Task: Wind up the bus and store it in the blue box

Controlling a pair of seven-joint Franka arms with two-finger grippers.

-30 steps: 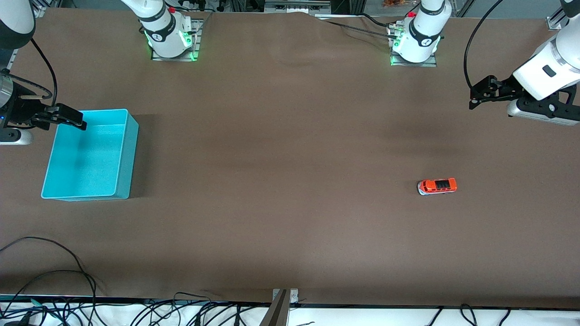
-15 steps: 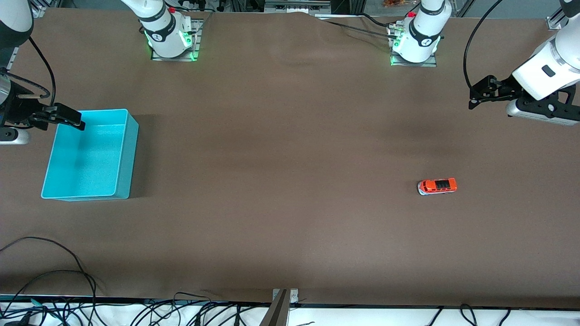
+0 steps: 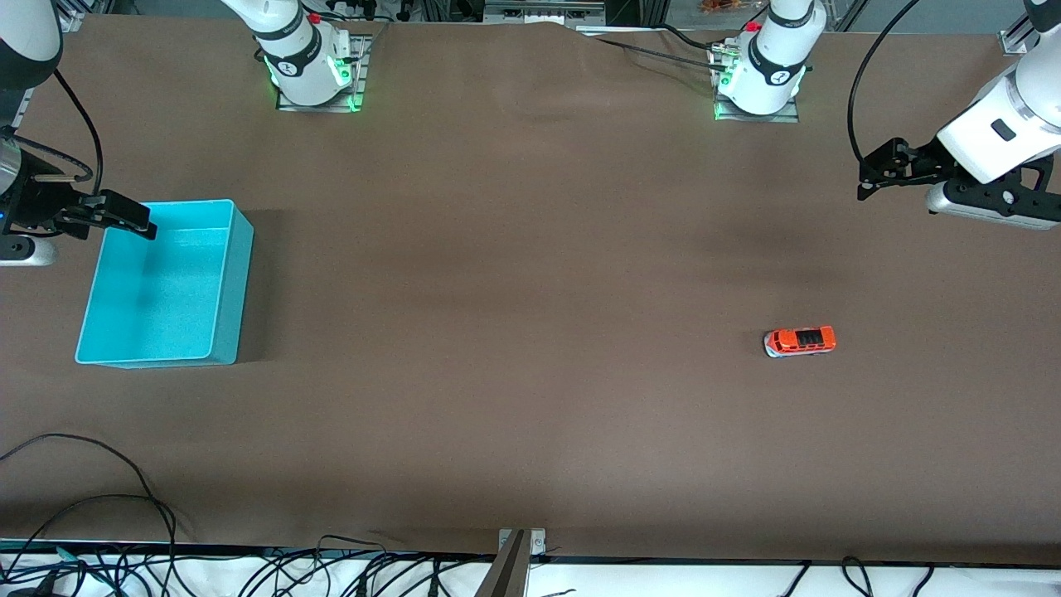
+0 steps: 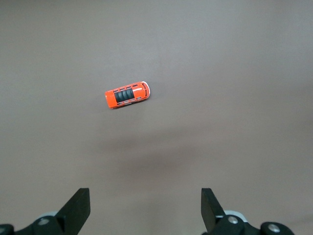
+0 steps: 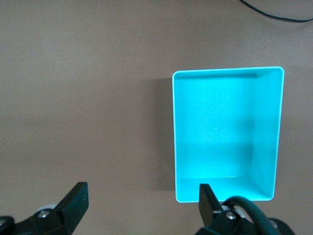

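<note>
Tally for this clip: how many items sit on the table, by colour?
Orange-red: 1, the bus
Turquoise: 1, the blue box, nothing in it
Total: 2

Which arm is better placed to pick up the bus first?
Left. The left gripper is open over the bus's end of the table; the right gripper, also open, hangs over the blue box.

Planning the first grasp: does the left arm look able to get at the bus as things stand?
Probably yes: the bus stands alone on bare table, and the open left gripper hangs over that end with nothing between.
</note>
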